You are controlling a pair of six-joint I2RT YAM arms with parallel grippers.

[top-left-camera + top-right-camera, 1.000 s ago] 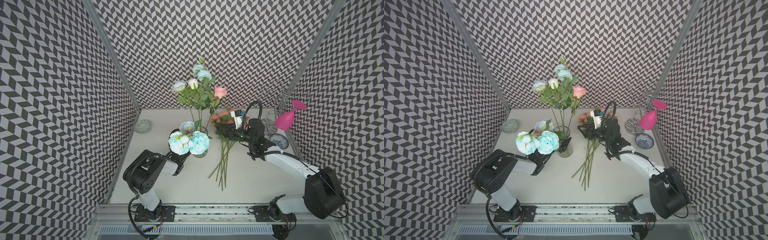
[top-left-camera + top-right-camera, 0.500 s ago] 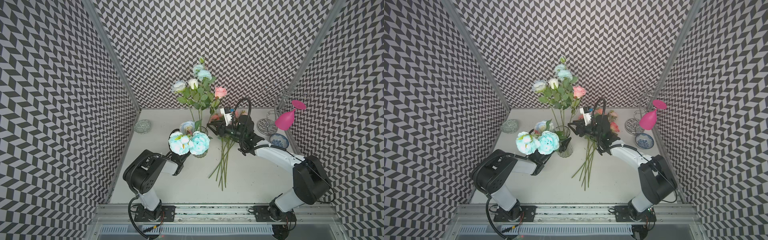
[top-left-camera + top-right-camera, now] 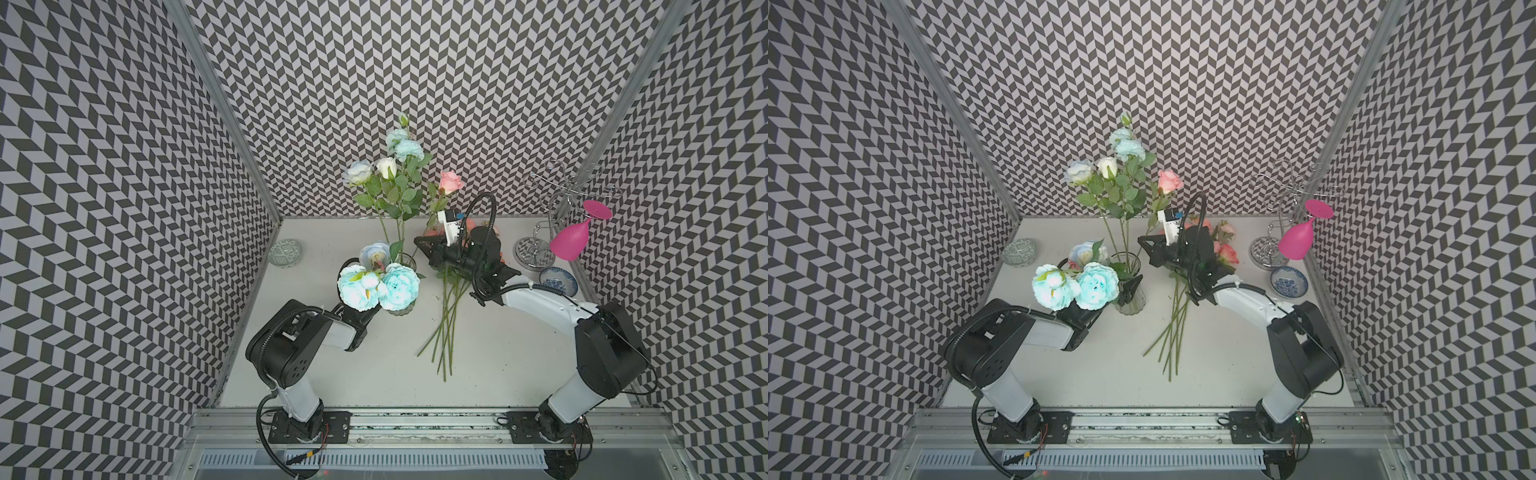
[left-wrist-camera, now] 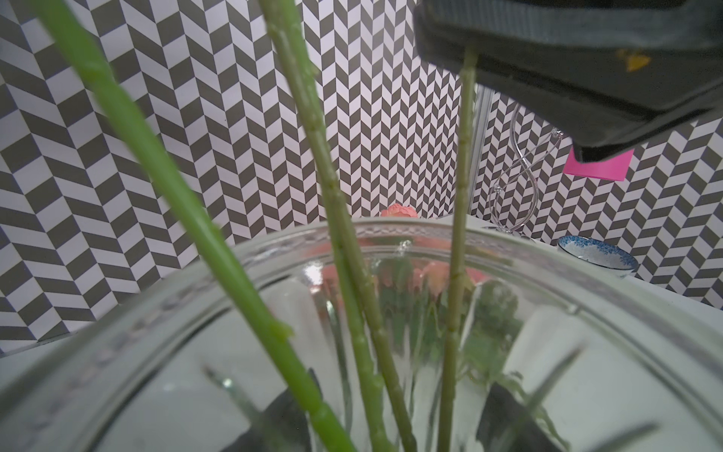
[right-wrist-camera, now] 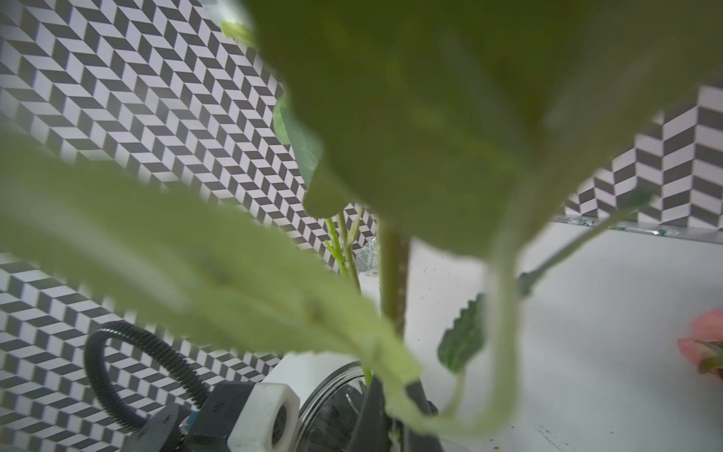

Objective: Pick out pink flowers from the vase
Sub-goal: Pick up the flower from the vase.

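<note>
Left wrist view, pressed close to the rim of the glass vase [image 4: 156,301]: three green stems [image 4: 324,176] rising out of it, the rightmost running straight up into the dark right fingers [image 4: 547,58]. In both top views, found a little left of the middle of the desk [image 3: 374,374], upright, clamped well up between the left fingers [image 3: 1130,287], pressed against its ribbed wall. Holds pale blue and white flowers [image 3: 392,166] plus one pink rose [image 3: 451,181] at the right of the bunch. Right fingers pressed together on that rose's stem, just above and right of the rim, well below the bloom. Two big blue blooms [image 3: 376,286] hanging low at the near-left of the vase, covering the left wrist. Just right of the vase, lying flat on the desk: other pink flowers [image 3: 1225,254], heads toward the far side beside the right arm, long ends fanned toward the near edge. At far right, a magenta glass [image 3: 570,245] hung on a wire rack [image 3: 561,195], with a blue-patterned dish [image 3: 559,281] just beside. At far left, a greenish dish [image 3: 284,252].
</note>
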